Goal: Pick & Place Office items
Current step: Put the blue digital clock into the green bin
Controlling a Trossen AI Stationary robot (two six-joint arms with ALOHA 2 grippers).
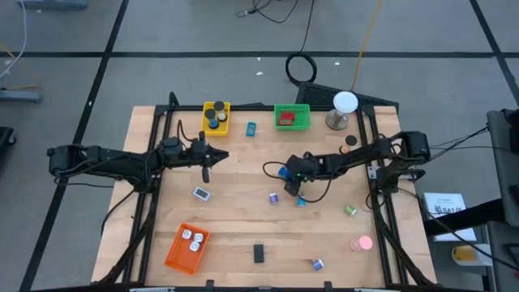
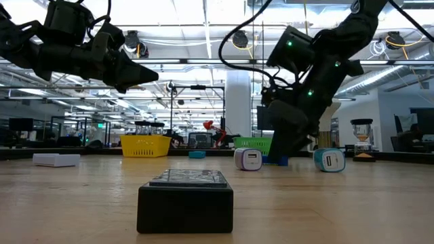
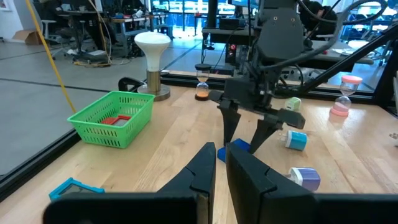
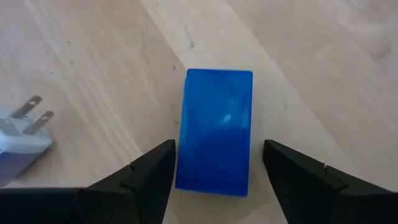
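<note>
Right gripper point(image 4: 214, 171) over blue block point(image 4: 216, 129), jaws apart; left gripper point(image 3: 221, 165) idle, jaws together.

Centre of the high frame: I see my right gripper's fingers standing either side of the blue block on the table point(image 1: 235, 243), not touching it. A purple plug piece point(image 1: 274, 198) lies just below it, a cyan piece point(image 1: 301, 202) beside that. Lower centre: black block point(image 1: 259, 253). Lower right: pink round piece point(image 1: 362, 242), green clip point(image 1: 350, 210). Left of centre: white piece point(image 1: 201, 194). Upper centre: yellow basket point(image 1: 216, 118) with black discs, cyan clip point(image 1: 251, 128), green basket point(image 1: 292, 117) holding a red block. Lower left: orange basket point(image 1: 186, 247) with white bits. My left gripper hangs above the table, left of centre.
</note>
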